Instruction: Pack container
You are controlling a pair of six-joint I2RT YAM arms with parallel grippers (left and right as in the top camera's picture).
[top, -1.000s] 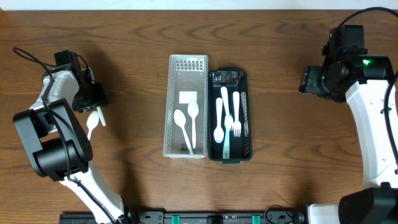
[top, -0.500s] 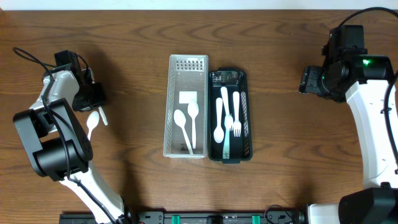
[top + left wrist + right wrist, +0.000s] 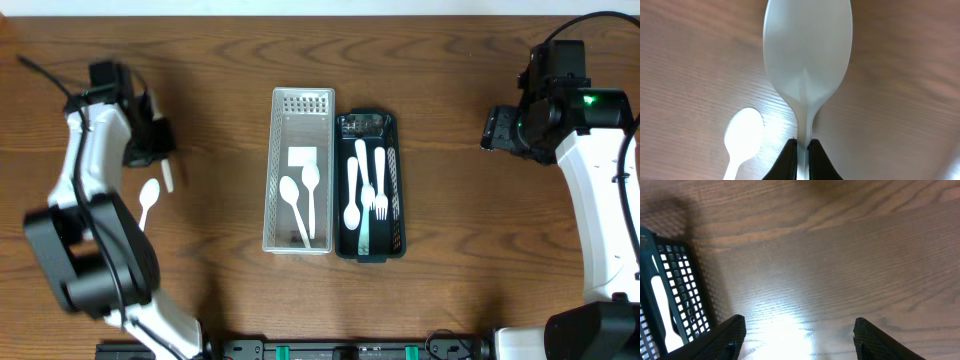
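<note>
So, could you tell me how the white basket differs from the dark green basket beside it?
The white basket is pale and translucent; the dark green basket is nearly black. The white basket is somewhat longer than the dark green basket. The white basket holds two spoons and a flat white square; the dark green basket holds a fork among other cutlery. Both are perforated and rectangular.

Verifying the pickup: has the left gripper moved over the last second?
Yes: overhead, the left gripper has pulled back toward the table's far edge, away from the loose spoon on the wood.
</note>
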